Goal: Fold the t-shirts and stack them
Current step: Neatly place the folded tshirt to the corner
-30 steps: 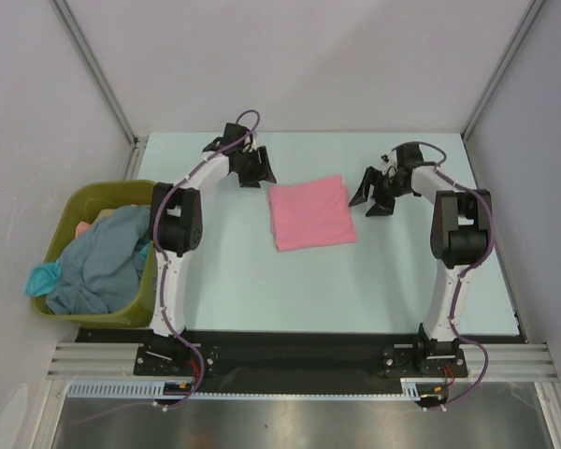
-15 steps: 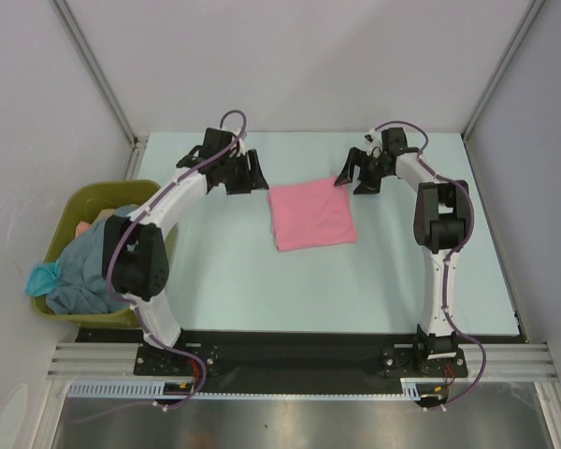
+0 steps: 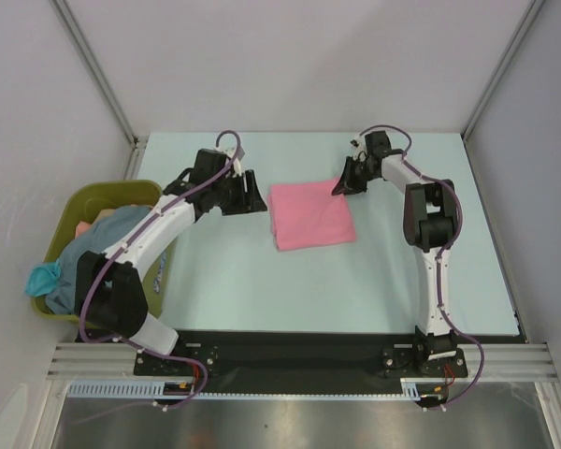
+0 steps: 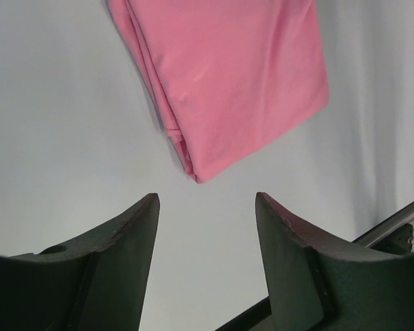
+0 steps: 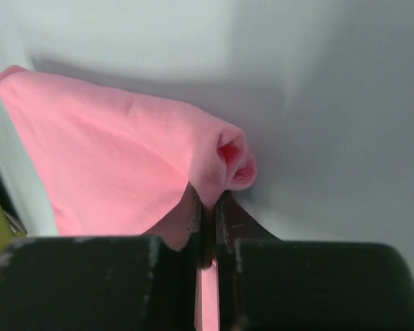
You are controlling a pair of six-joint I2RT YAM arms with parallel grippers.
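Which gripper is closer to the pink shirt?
Right. The right gripper pinches a far corner of the pink shirt; the left gripper hangs open off its left edge.

1. Showing white link shells and black joint housings on left arm (image 3: 159, 227) and right arm (image 3: 437, 281) alike.
2. Carrying purple cables (image 3: 226, 133) looping along each arm.
3. Presenting matte black tapering fingers (image 4: 121, 255) on left gripper (image 4: 207, 196); wearing pale scuff specks on right gripper (image 5: 207, 207).
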